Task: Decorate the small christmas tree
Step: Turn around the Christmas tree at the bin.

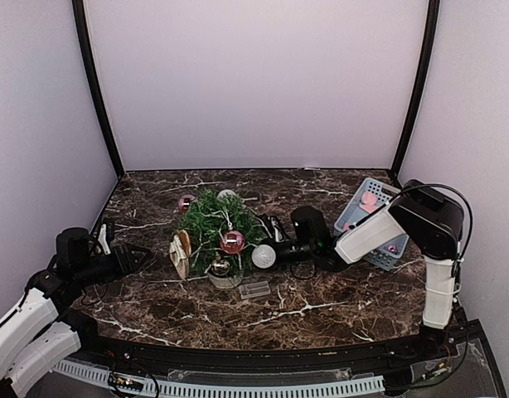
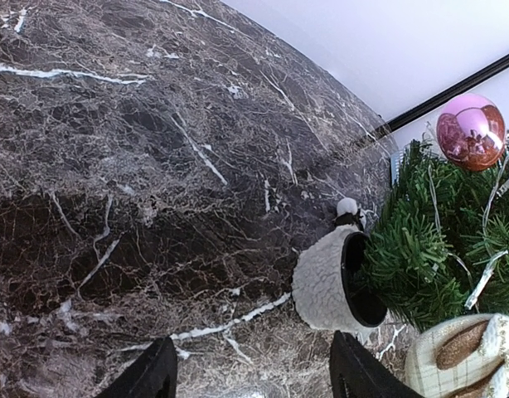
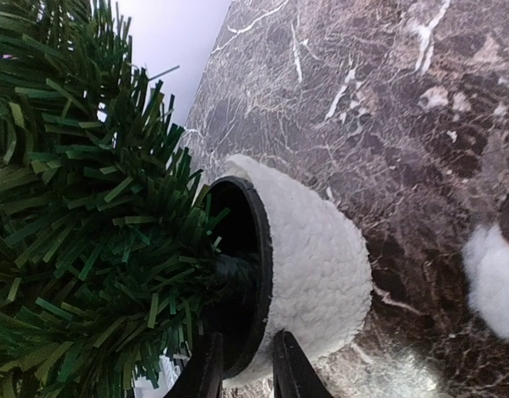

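The small christmas tree [image 1: 215, 225] stands upright on the marble table, its white fuzzy pot [image 1: 264, 256] beneath it. My right gripper [image 1: 277, 250] is shut on the pot's rim [image 3: 263, 274]: one finger [image 3: 206, 365] sits inside the black opening and the other presses the fuzzy outer wall. A pink ball [image 1: 232, 241] and a beige ornament [image 1: 181, 250] hang in the branches [image 3: 80, 215]. My left gripper [image 1: 132, 259] hovers open to the left of the tree, nothing between its fingers [image 2: 151, 377], with the pot [image 2: 325, 282] ahead on the right.
A blue basket [image 1: 372, 220] holding pink pieces stands at the right, behind the right arm. A small clear box [image 1: 254, 289] lies in front of the tree. Another pink ball [image 1: 186, 202] and a white ball [image 1: 227, 196] hang on the tree's far side. A white fluffy bit [image 3: 491, 278] lies near the pot.
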Controlling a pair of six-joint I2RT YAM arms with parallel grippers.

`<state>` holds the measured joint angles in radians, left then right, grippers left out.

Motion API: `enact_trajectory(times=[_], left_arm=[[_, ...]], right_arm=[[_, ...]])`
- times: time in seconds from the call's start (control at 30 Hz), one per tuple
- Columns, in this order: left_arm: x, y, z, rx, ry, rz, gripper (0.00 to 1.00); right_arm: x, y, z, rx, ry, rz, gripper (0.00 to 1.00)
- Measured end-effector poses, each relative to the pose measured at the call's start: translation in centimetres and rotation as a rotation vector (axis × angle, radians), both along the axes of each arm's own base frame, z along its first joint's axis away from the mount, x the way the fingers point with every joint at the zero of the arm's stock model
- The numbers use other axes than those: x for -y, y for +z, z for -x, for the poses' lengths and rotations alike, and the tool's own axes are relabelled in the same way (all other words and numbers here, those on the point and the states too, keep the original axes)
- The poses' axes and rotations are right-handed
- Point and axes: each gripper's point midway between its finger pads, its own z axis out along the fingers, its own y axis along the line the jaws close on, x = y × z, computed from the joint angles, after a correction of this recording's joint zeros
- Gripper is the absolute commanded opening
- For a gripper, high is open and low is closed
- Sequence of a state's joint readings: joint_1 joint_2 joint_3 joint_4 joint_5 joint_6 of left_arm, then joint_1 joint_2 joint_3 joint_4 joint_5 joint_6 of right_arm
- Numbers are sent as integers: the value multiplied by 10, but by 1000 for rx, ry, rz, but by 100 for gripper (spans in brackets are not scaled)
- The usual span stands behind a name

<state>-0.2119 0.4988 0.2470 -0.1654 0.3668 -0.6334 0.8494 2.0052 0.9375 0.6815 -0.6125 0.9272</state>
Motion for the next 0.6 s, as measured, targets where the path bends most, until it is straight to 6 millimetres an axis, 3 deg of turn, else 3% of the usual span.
enact_trajectory(times=[0.6], left_arm=[[1, 6, -2, 14, -4, 0, 66]], right_arm=[[-11, -3, 28, -39, 51, 5, 22]])
